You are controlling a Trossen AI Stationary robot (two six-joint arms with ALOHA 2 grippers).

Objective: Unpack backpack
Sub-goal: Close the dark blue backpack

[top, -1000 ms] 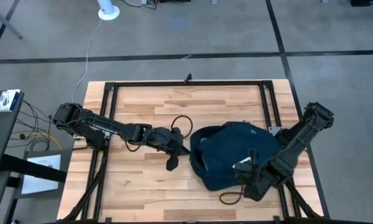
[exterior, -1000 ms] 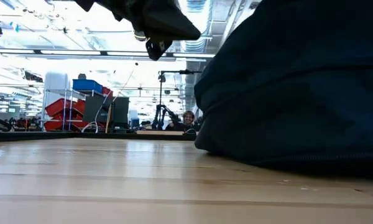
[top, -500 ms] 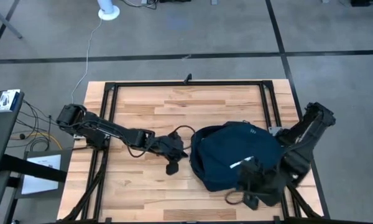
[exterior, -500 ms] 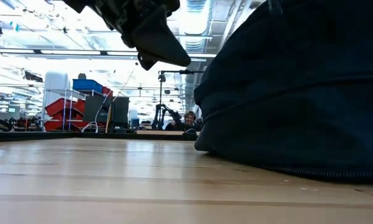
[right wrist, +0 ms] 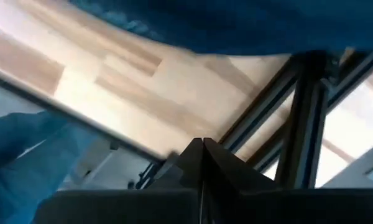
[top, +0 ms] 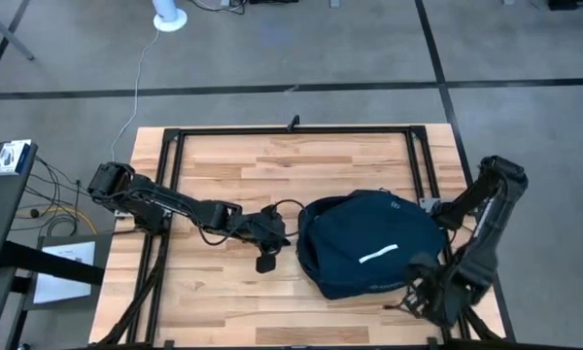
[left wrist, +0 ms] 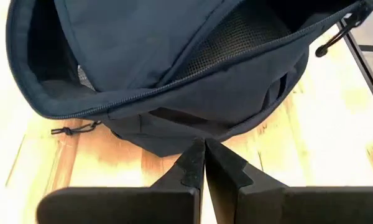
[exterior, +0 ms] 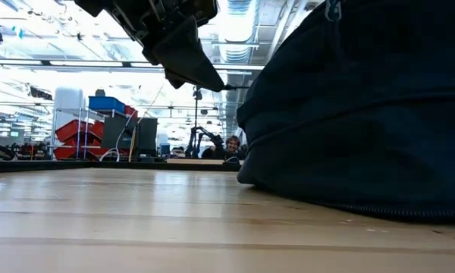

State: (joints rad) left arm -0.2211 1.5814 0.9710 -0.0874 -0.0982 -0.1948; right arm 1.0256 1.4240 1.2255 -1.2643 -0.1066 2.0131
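Nearby, empty left tool point(left wrist: 204, 163) beside backpack point(top: 364, 238)

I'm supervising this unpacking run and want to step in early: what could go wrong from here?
1. The left gripper is shut just short of the backpack; pushing on might shove the bag rather than open it.
2. The right gripper, shut and empty, hangs by the table frame near the bag's corner; it could strike the frame or snag fabric.

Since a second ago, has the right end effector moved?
Yes. The right end effector slid off the backpack toward the table's near right corner.
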